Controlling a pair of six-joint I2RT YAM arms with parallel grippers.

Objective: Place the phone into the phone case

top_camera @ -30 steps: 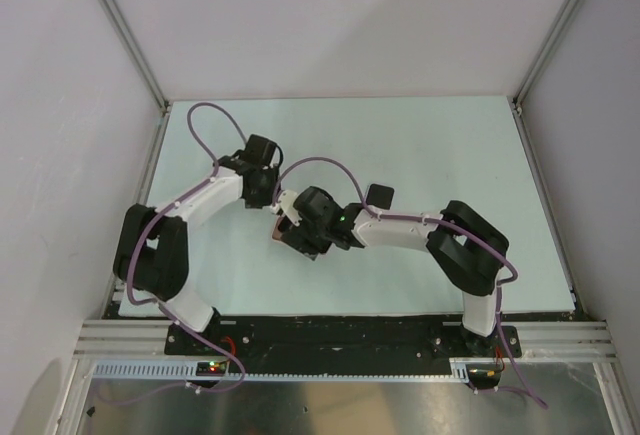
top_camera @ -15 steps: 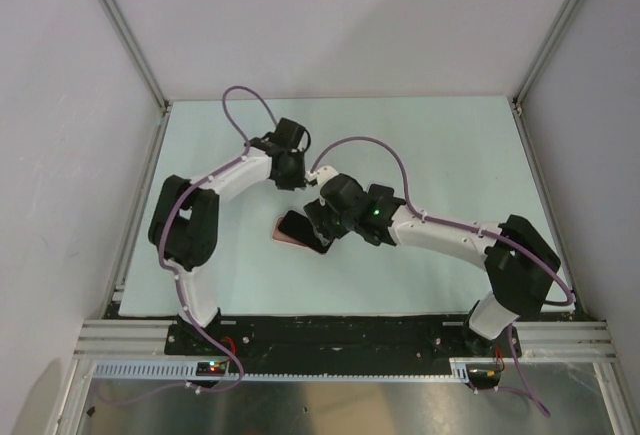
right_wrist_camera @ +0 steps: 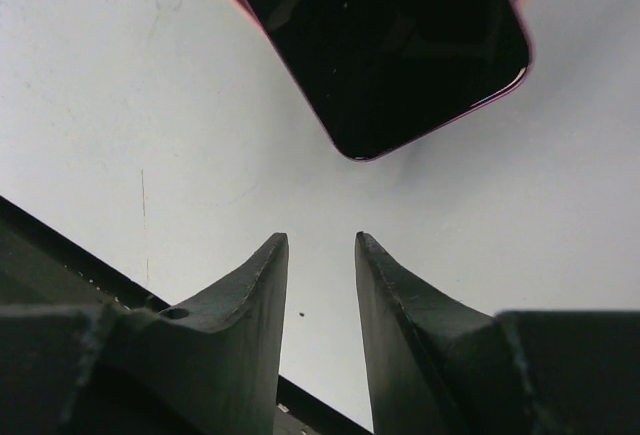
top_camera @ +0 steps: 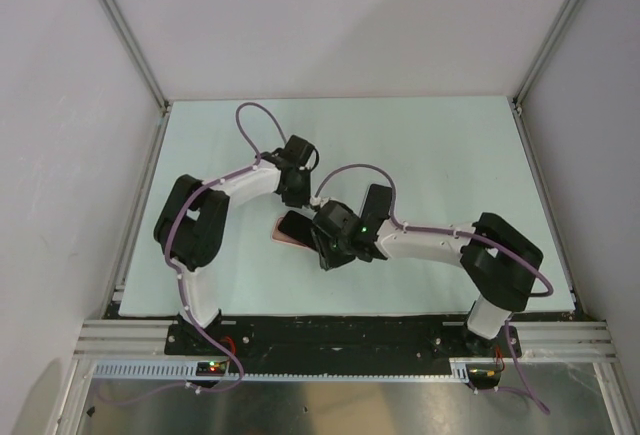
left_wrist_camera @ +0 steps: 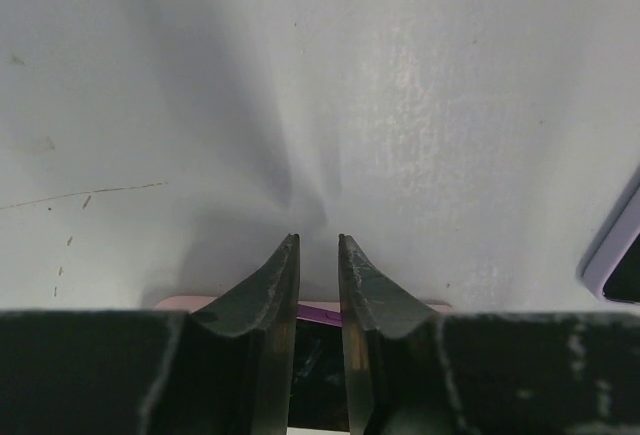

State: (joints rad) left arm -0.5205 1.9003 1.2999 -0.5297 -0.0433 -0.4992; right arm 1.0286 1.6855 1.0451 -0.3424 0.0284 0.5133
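As the phone [right_wrist_camera: 390, 45] lies face up askew on top of the pink case [top_camera: 279, 240], a little left of the table's [top_camera: 450, 145] middle and toward its near edge, both arms bracket it, seemingly to press it home. The left gripper [left_wrist_camera: 318, 240] hangs over the phone's far end, jaws narrowed to a slit and gripping nothing; the right gripper [right_wrist_camera: 320, 240] sits just off the near end, jaws likewise slightly parted, empty, clear of the phone

Soft bright light, glare on phone [right_wrist_camera: 380, 45]
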